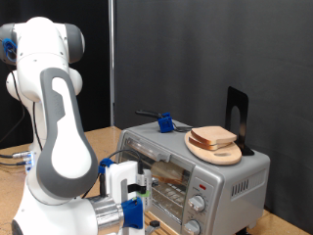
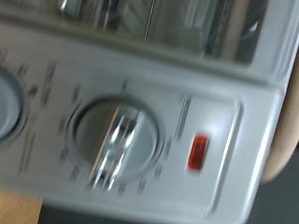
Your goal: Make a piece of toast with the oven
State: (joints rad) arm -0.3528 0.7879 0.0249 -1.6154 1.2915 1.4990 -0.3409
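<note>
The silver-grey oven (image 1: 230,181) stands at the exterior view's right, and its glass door looks closed. A tan shape behind the glass (image 1: 168,174) looks like a slice of bread on the rack. Two stacked pieces of toast (image 1: 213,135) lie on a round wooden plate (image 1: 220,152) on top of the oven. My gripper (image 1: 127,208) is low at the exterior view's bottom, close in front of the oven; its fingers do not show clearly. The blurred wrist view is filled by the oven's control panel, with a round knob (image 2: 117,140) and a red light (image 2: 198,152).
A blue clip (image 1: 166,122) and a black upright stand (image 1: 238,117) sit on the oven's top. My white arm (image 1: 54,127) fills the exterior view's left. A wooden table (image 1: 103,137) runs behind the oven, against black curtains.
</note>
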